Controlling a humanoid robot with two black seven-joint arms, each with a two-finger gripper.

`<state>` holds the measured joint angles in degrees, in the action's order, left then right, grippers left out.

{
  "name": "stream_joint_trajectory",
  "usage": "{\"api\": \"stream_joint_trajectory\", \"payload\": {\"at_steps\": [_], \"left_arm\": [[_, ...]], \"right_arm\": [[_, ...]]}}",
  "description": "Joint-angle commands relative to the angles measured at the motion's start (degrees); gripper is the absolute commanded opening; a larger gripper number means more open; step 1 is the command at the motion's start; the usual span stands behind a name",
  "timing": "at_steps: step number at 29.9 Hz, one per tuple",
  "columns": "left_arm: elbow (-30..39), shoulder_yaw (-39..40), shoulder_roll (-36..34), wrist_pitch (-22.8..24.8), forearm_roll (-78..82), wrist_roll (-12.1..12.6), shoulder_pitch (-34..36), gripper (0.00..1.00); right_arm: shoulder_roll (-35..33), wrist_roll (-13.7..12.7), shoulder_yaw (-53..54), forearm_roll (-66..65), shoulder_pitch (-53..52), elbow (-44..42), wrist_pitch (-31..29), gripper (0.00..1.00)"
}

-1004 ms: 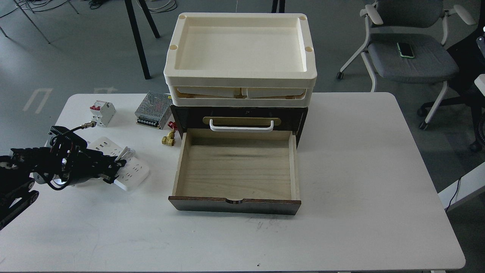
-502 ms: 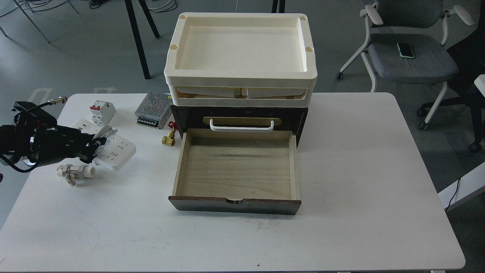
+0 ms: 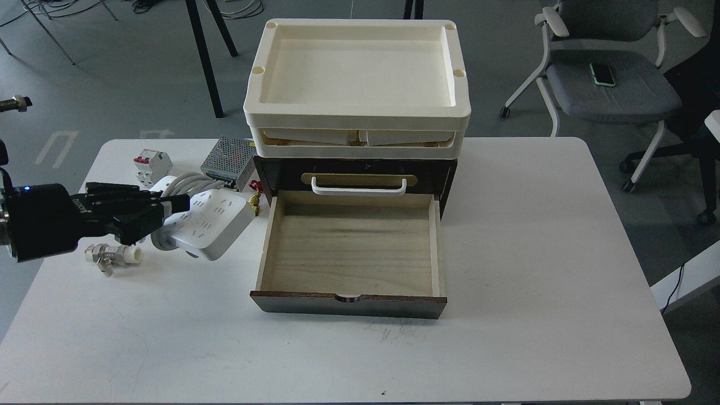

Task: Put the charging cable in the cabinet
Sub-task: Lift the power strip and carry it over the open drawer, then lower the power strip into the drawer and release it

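My left gripper [image 3: 169,211] is shut on the charging cable [image 3: 211,225], a white power strip with its bundled white cord [image 3: 188,183]. It holds the strip lifted above the table, just left of the open drawer. The cabinet [image 3: 354,171] is dark brown, with a white handle [image 3: 358,187] on a brass plate. Its lower drawer [image 3: 351,253] is pulled out toward me and its pale wood interior is bare. My right gripper is not in view.
Cream plastic trays [image 3: 357,121] are stacked on the cabinet. A white-and-red circuit breaker [image 3: 152,166], a perforated metal box [image 3: 228,163], a brass fitting [image 3: 253,202] and a small valve [image 3: 112,256] lie on the white table [image 3: 534,253]. An office chair [image 3: 607,84] stands behind at right.
My left gripper has lifted the power strip off the table and carried it right, toward the open drawer. The small valve that the arm hid one second ago now shows.
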<state>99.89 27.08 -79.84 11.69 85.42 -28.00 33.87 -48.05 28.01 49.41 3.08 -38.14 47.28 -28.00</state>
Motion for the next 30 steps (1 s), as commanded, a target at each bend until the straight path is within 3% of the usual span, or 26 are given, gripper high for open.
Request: {"api": "stream_joint_trajectory", "payload": {"at_steps": [1, 10, 19, 27, 30], "left_arm": [[1.27, 0.25, 5.72, 0.79, -1.13, 0.0, 0.41, 0.0], [0.58, 0.43, 21.73, 10.2, -11.05, 0.0, 5.06, 0.0], [-14.53, -2.11, 34.22, 9.59, -10.63, 0.0, 4.89, 0.0], [-17.61, -9.67, 35.62, 2.3, -7.9, 0.0, 5.15, 0.0], [-20.34, -10.55, 38.08, 2.03, -7.81, 0.0, 5.07, 0.0]], "right_arm": [[-0.73, -0.01, -0.01, 0.0, 0.08, 0.0, 0.0, 1.0], [-0.73, -0.01, -0.01, -0.09, 0.79, -0.18, 0.0, 1.0], [-0.64, -0.01, -0.01, -0.09, 1.4, -0.18, 0.0, 1.0], [-0.47, -0.01, -0.01, -0.09, 2.02, -0.18, 0.0, 1.0], [-0.2, -0.01, -0.01, -0.09, 2.11, -0.18, 0.0, 1.0]]}}
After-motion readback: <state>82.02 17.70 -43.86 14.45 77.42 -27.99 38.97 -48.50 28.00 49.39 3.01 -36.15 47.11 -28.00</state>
